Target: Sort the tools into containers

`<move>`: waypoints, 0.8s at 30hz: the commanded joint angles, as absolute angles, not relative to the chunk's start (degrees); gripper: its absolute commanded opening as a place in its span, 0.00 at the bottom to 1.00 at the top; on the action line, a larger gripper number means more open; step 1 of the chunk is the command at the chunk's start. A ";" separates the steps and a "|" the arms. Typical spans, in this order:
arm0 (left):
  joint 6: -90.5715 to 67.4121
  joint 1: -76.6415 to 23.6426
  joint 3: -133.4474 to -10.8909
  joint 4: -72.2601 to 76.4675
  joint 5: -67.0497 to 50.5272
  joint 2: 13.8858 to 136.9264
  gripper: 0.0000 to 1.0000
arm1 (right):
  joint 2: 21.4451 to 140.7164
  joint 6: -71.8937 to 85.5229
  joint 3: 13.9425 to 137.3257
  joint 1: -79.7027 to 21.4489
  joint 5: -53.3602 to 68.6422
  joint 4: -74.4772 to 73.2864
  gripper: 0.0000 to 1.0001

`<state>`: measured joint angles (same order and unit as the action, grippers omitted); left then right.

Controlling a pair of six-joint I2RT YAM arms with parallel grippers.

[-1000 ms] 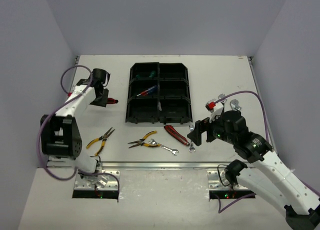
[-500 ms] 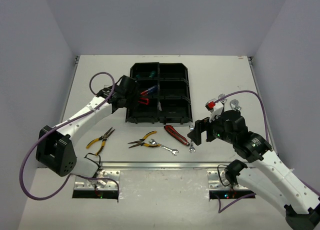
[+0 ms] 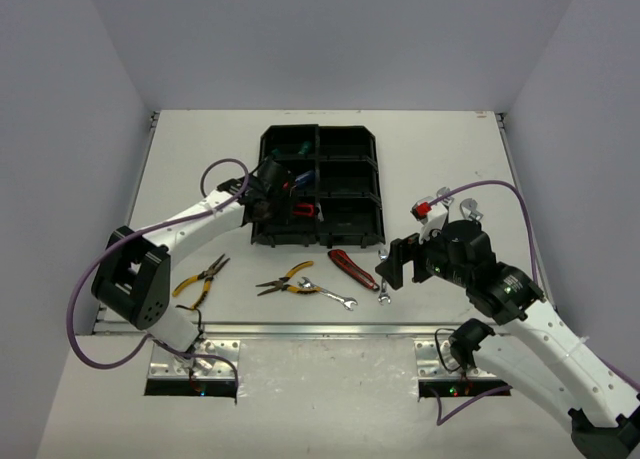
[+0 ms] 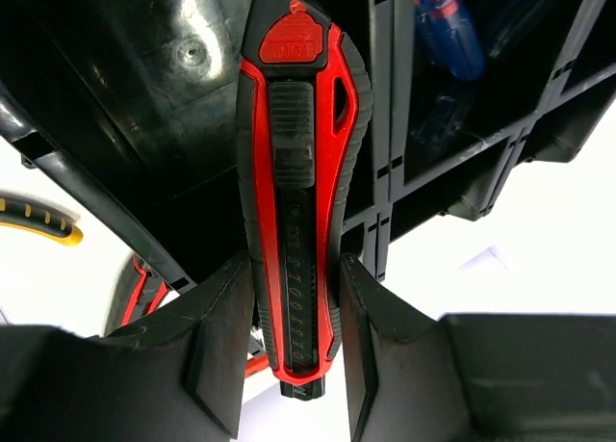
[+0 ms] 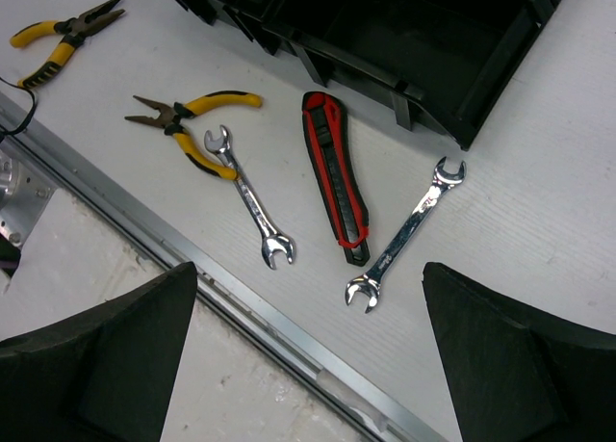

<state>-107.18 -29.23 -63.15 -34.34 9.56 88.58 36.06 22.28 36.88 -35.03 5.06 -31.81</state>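
Note:
My left gripper point(image 3: 288, 207) is shut on a red-black utility knife point(image 4: 298, 192), its fingers point(image 4: 223, 336) pressing both sides of the handle. The knife point(image 3: 306, 210) hangs over the near-left compartment of the black organizer tray point(image 3: 345, 160). A blue screwdriver point(image 4: 448, 28) lies in the middle-left compartment, and something green point(image 3: 290, 151) in the far-left one. My right gripper point(image 5: 308, 351) hovers open above the table's near edge, with a second utility knife point(image 5: 337, 177) and two silver wrenches point(image 5: 252, 196) point(image 5: 409, 232) below it.
Two yellow-handled pliers point(image 3: 203, 279) point(image 3: 285, 279) lie in front of the tray point(image 5: 481, 86). Silver wrenches point(image 3: 465, 207) sit right of the tray, behind my right arm. A metal rail point(image 5: 241, 307) runs along the table's near edge.
My left arm has swung right, from the table's left side to over the tray's near-left compartment, carrying the utility knife. The right arm has not moved.

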 commanded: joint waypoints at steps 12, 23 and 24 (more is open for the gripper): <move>-107.12 -29.71 -61.00 -30.01 14.59 86.63 0.71 | 36.20 21.53 37.02 -35.07 4.79 -29.97 0.99; -97.47 -29.88 -65.77 -30.83 15.82 81.96 1.00 | 41.98 21.89 38.14 -35.09 6.80 -30.60 0.99; -95.28 -29.88 -66.12 -30.77 16.35 80.18 1.00 | 44.35 22.19 38.67 -35.15 6.92 -31.19 0.99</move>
